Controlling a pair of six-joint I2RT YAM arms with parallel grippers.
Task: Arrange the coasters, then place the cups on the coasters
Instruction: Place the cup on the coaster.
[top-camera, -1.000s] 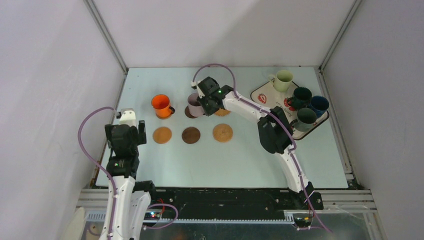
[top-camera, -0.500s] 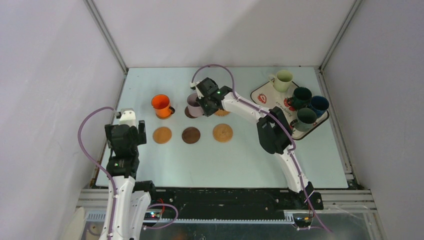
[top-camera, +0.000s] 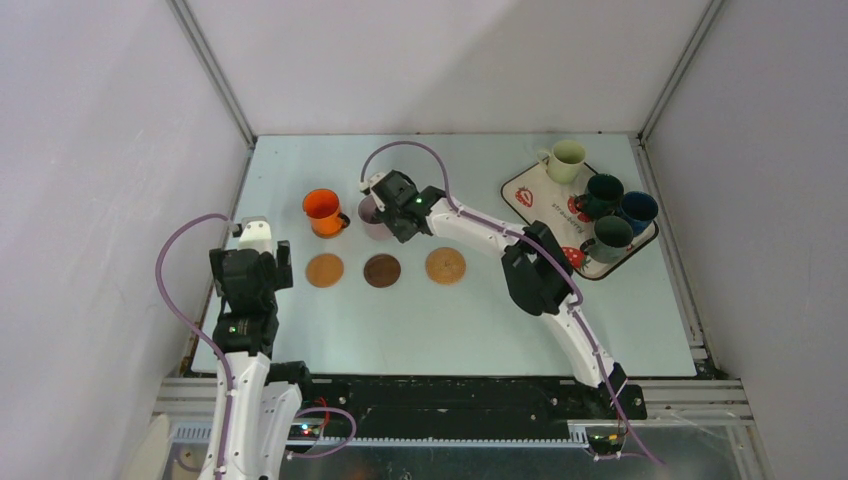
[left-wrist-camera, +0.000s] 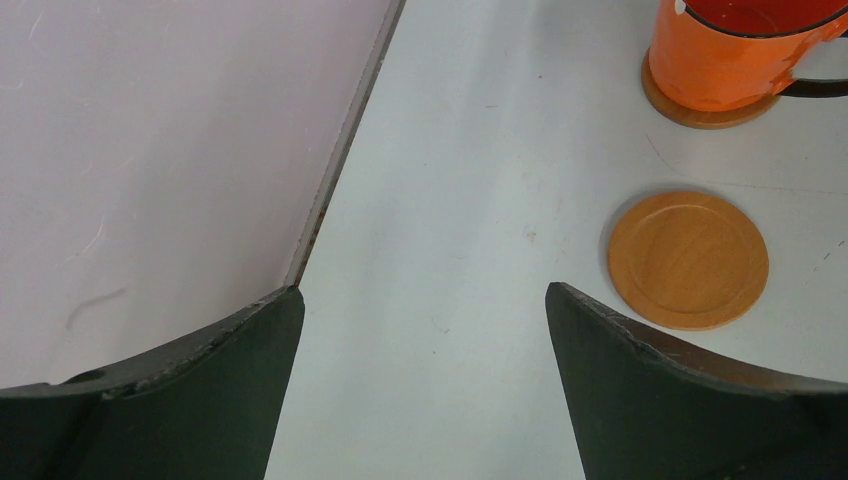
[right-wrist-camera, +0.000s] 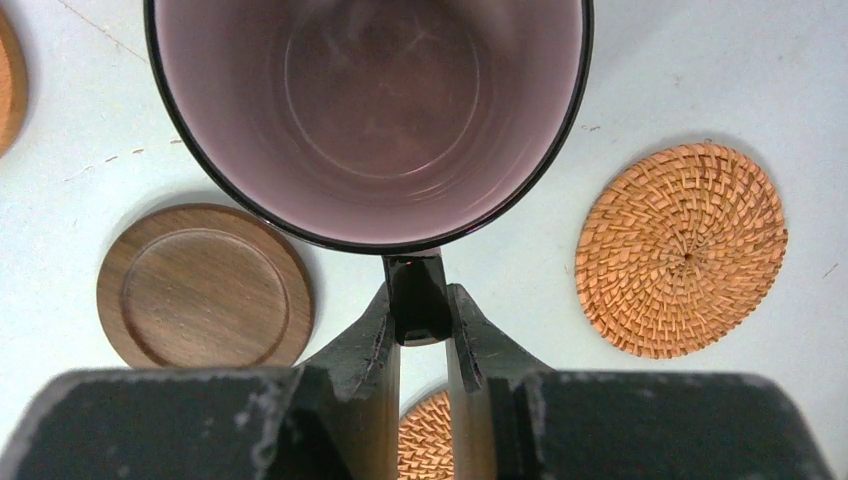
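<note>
One mauve cup (right-wrist-camera: 370, 120), handle pinched in the right claw (right-wrist-camera: 422, 315), now hangs nearer the orange cup (top-camera: 322, 210); setting it down remains.

Left claw (left-wrist-camera: 422, 295) wide, right claw (right-wrist-camera: 420, 298) tight

"What sort of place is this?"

"A robotics lab, more exactly a closed test cell. Plain white panel walls (top-camera: 110, 150) joined by aluminium frame struts (top-camera: 213, 75) box in a pale table (top-camera: 470, 320)."

"What else shows it?"

"The left arm (top-camera: 243, 300) and right arm (top-camera: 540, 280) are mounted by a black rail (top-camera: 450, 392) at the near edge, with purple cables (top-camera: 168, 290) looping off them. An orange mug (top-camera: 322, 211) and a woven coaster (top-camera: 445, 265) sit there as homely props."
</note>
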